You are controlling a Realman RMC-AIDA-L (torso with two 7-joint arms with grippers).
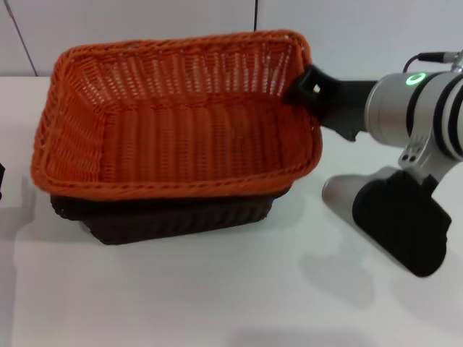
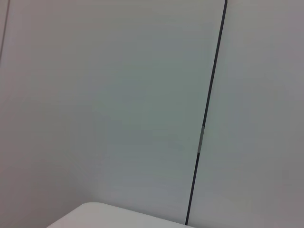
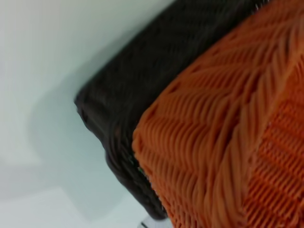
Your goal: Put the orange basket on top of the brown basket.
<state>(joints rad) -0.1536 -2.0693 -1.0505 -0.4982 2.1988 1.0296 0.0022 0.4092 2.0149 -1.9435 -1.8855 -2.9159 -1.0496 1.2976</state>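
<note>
The orange basket (image 1: 173,137) is held over the brown basket (image 1: 181,217), not yet nested in it. Only the brown basket's near side and a corner show beneath. The right wrist view shows both close up, the orange basket's (image 3: 228,142) woven wall above the brown basket's (image 3: 142,90) rim. My right gripper (image 1: 307,85) reaches in from the right and is shut on the orange basket's right rim near its far corner. Of my left arm only a dark sliver (image 1: 1,181) shows at the head view's left edge.
The brown basket stands on a white table (image 1: 217,303), with a white panelled wall (image 1: 362,29) behind. My right arm's grey and black body (image 1: 405,217) hangs over the table to the right of the baskets. The left wrist view shows only the wall (image 2: 118,95) and a table corner (image 2: 104,216).
</note>
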